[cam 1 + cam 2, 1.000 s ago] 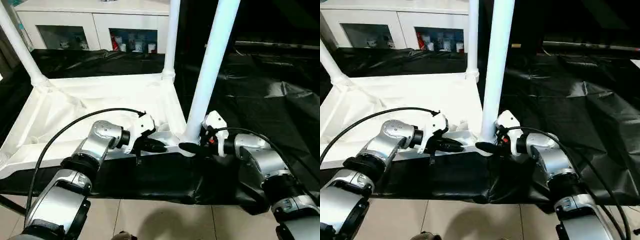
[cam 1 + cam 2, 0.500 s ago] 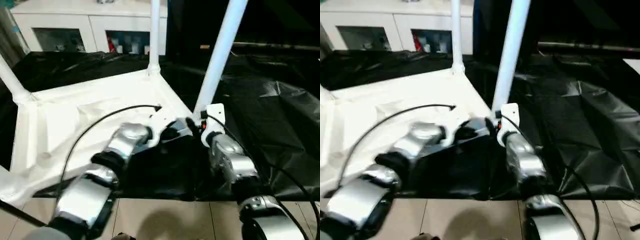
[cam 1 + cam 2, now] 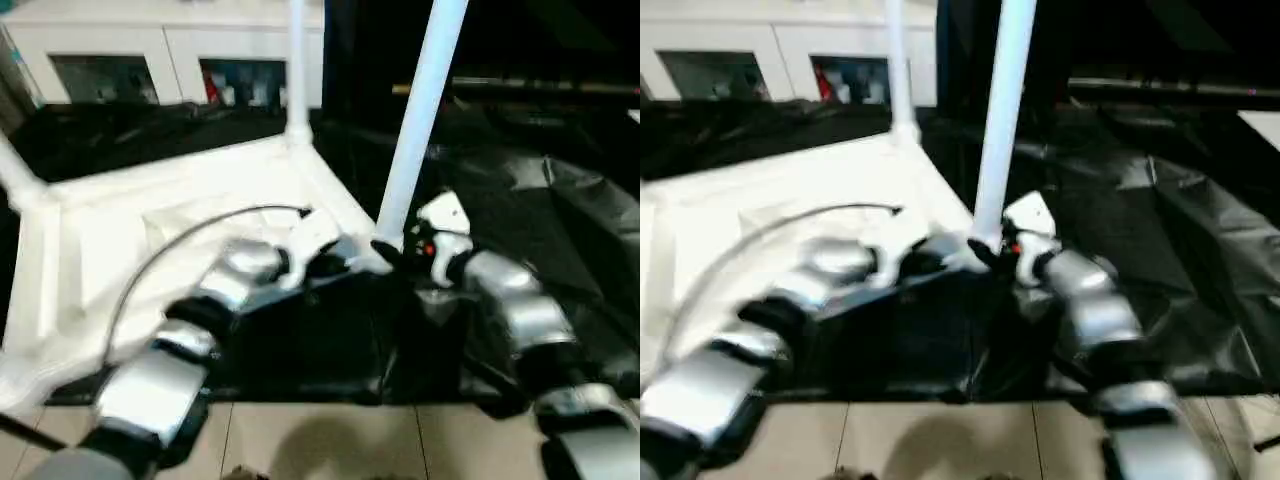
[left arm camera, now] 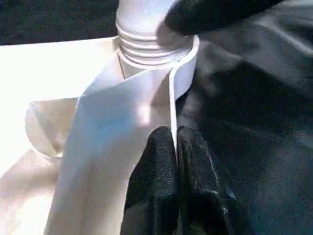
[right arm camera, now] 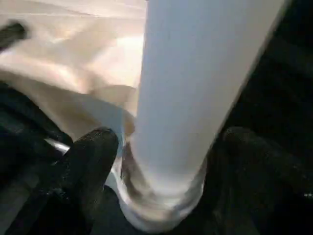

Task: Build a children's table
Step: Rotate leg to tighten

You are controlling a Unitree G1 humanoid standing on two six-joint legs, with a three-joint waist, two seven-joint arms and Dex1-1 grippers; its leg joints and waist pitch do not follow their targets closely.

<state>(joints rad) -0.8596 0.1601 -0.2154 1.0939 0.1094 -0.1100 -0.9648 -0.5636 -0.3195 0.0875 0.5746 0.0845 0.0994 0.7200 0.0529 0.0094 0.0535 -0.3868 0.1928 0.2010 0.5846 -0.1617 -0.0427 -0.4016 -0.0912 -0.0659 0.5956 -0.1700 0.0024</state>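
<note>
The tabletop (image 3: 150, 230) lies upside down on a black sheet (image 3: 560, 200), its rim up, with legs rising from its corner sockets. The left gripper (image 4: 176, 142) is shut on the thin raised rim, which runs between its two fingers (image 4: 154, 171) and on away from the fingertips to the corner socket just beyond them. In that socket stands the near leg (image 3: 415, 120), its ribbed base seated in the white collar. The right gripper (image 5: 161, 156) straddles the base of this leg from the other side: one finger (image 5: 88, 161) sits beside the leg toward the tabletop, the other on the sheet side, and both stand a little off the leg, so the jaws are apart and not clamped on it. In the left wrist view a black fingertip of the right gripper shows just past the socket, touching or nearly touching the ribbed base; I cannot tell which. Farther from both grippers, a second leg (image 3: 296, 70) stands upright in the far corner socket, and a third (image 3: 18, 175) slants up from the corner well off to the left gripper's outer side. Beyond the sheet stands a white cabinet (image 3: 170, 55) with glass fronts.
</note>
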